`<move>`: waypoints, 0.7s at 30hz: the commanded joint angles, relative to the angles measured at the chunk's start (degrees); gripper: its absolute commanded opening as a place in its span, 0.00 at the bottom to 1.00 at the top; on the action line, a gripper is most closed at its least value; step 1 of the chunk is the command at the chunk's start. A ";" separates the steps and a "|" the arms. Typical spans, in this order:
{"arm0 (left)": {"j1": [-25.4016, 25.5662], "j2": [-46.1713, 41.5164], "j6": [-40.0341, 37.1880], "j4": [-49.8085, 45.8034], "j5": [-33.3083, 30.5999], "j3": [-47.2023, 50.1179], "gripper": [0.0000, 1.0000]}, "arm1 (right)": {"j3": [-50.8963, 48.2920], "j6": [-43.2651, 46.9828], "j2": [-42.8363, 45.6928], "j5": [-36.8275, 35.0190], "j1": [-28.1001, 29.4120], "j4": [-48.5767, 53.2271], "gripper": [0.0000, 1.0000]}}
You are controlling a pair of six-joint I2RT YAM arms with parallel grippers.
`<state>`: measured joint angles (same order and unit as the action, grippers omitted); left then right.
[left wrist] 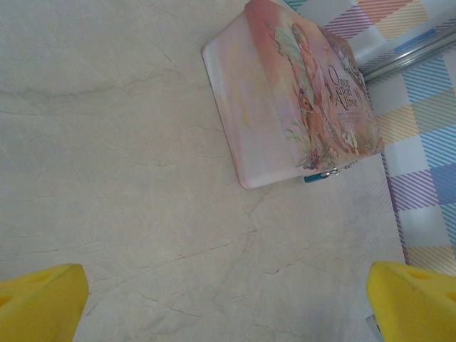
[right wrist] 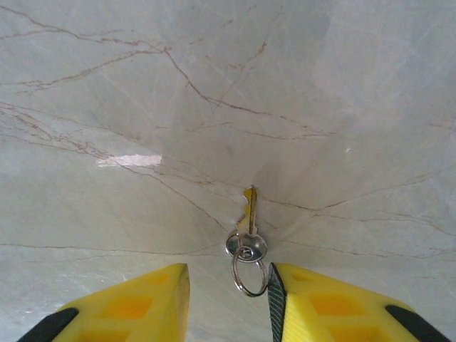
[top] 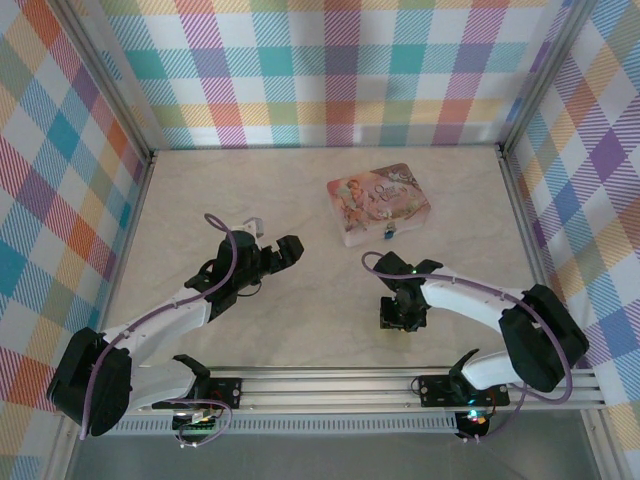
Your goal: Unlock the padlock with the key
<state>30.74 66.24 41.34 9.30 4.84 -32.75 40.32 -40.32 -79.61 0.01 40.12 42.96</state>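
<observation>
The tiny teal-blue padlock (top: 388, 232) hangs at the near edge of the pink illustrated tin (top: 378, 203); the left wrist view shows the padlock (left wrist: 317, 177) peeking out under the tin (left wrist: 285, 92). The small metal key (right wrist: 249, 212) lies flat on the table with its ring (right wrist: 249, 274) between my right gripper's yellow fingers (right wrist: 128, 310). The right gripper (right wrist: 229, 303) is closing and points down at the table (top: 395, 322); the ring touches its right finger. My left gripper (top: 275, 240) is wide open (left wrist: 228, 306) over bare table, well left of the tin.
The marble-patterned table (top: 250, 190) is walled by plaid panels on three sides. A metal rail (top: 400, 385) runs along the near edge by the arm bases. The tin stands at the back right of centre.
</observation>
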 commanded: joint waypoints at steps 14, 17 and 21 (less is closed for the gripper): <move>0.67 0.16 -0.42 -0.42 -0.36 -1.35 1.00 | -0.38 -1.19 -1.86 -2.41 0.31 -0.88 0.24; 0.64 0.20 -0.34 -0.51 -0.32 -1.35 1.00 | -0.83 -1.26 -1.94 -2.40 0.23 -1.23 0.23; 0.64 0.19 -0.22 -0.60 -0.29 -1.52 1.00 | -1.50 -1.50 -2.12 -2.40 0.31 -1.73 0.20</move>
<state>30.74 66.26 41.34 9.08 4.86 -32.80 39.94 -40.77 -81.08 -1.74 40.12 41.23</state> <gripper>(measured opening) 0.999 0.207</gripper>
